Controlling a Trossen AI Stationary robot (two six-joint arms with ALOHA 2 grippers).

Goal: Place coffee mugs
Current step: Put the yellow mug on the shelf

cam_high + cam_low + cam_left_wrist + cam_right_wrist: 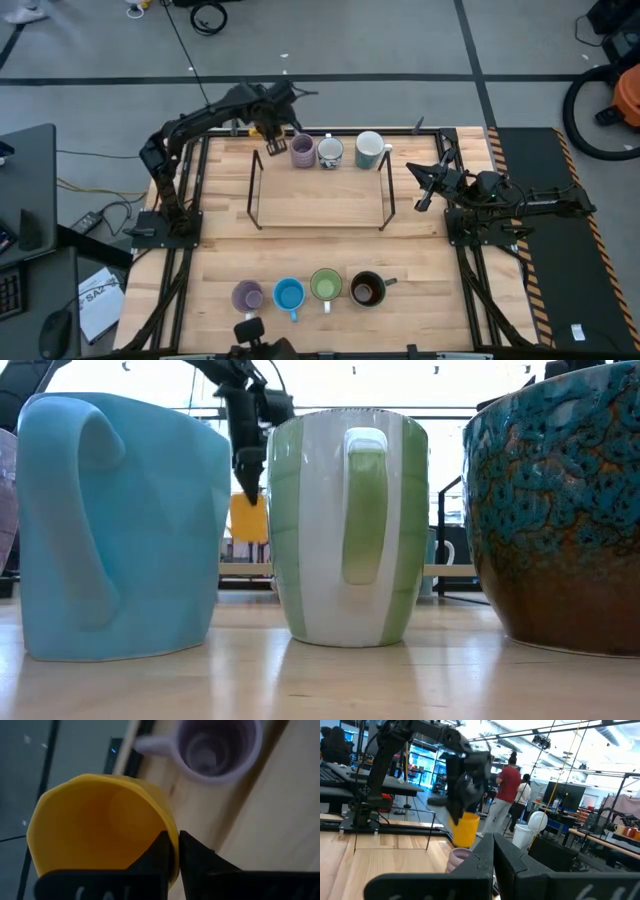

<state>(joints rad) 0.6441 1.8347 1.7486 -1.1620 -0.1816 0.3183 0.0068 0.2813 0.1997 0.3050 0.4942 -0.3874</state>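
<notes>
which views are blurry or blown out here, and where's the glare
Low view: bright windows behind wash out the background, leaving the left gripper a dark silhouette; the near pale blue ceramic mug looks oversized. Left wrist view: the yellow-orange mug and lavender mug are soft, out of focus. High view: evenly lit.

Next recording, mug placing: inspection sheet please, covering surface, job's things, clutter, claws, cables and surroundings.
Surface: pale wooden table with a dark wire frame.
Job's things: yellow-orange mug held off the table; purple mug, patterned mug and pale mug in the far row; lavender mug, blue mug, green mug and dark mug in the near row.
Clutter: nothing seen.
Claws: left claw shut on the yellow-orange mug's rim; right claw shut, empty, waiting at the table's right.
Cables: loose cables on the floor at left.
Surroundings: people standing beyond the table.
</notes>
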